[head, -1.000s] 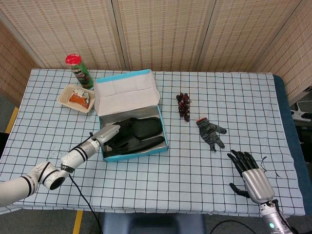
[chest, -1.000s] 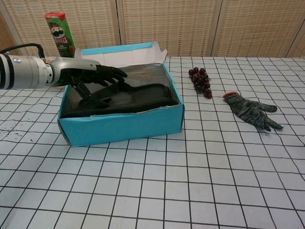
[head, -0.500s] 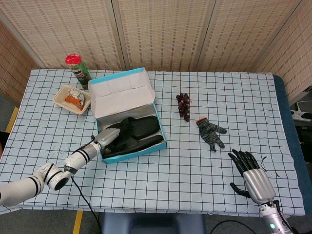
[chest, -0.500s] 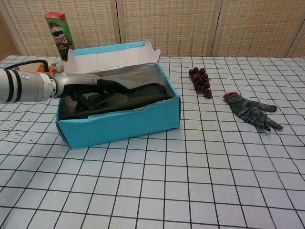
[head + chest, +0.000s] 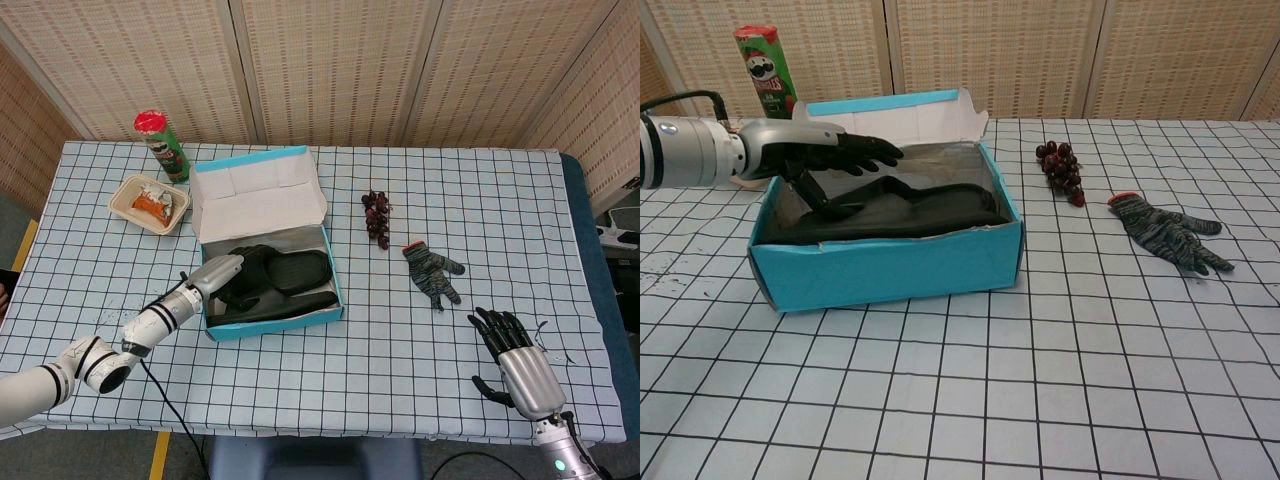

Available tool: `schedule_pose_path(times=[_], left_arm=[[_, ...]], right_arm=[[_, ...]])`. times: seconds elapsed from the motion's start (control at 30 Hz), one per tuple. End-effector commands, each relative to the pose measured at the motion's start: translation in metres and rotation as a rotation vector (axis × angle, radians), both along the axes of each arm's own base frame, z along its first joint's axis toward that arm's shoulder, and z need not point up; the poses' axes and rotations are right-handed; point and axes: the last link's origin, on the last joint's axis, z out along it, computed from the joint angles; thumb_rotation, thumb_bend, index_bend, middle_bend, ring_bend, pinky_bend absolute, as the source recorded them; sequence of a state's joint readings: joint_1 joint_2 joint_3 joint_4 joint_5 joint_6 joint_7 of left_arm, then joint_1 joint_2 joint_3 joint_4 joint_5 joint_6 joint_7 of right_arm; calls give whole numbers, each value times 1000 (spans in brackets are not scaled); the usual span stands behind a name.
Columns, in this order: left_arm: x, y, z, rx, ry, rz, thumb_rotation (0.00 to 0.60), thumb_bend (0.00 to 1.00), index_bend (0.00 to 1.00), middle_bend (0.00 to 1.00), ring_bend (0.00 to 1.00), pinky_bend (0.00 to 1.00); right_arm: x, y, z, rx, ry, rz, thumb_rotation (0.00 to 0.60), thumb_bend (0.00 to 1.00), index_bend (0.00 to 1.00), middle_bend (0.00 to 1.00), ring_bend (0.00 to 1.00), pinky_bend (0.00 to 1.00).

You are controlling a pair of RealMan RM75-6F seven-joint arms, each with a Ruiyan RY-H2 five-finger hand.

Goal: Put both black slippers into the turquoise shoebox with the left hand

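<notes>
Both black slippers (image 5: pixel 278 283) lie inside the turquoise shoebox (image 5: pixel 268 322), right under the left hand (image 5: pixel 810 152), whose fingers stretch apart over them, grasping nothing. Far to its right, the right hand (image 5: pixel 517 362) rests spread near the glove (image 5: pixel 432 270).

Head view: high, looking steeply down over whole table (image 5: pixel 500 200). Chest view: low, close, forward-facing. Shared: turquoise shoebox (image 5: pixel 268 300) (image 5: pixel 890 270).
</notes>
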State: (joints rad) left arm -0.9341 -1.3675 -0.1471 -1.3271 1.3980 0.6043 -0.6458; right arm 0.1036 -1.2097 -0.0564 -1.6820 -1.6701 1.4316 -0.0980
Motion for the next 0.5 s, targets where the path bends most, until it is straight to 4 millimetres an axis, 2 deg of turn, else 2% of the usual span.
schedule_pose_path(times=[0.03,0.3,0.5], left_arm=[[3,2,11,4,-24,12,600,287,0,0,0,0],[2,2,15,-7,-13,14,600,341,0,0,0,0],[-3,-2,6,-31,20,10,600,340,0,0,0,0]], right_arm=[[0,0,0,0,0,1,600,161,0,0,0,0],[1,1,-1,2,2,3,600,161,0,0,0,0],[6,-2,-12,22,-12,35,600,161,0,0,0,0]])
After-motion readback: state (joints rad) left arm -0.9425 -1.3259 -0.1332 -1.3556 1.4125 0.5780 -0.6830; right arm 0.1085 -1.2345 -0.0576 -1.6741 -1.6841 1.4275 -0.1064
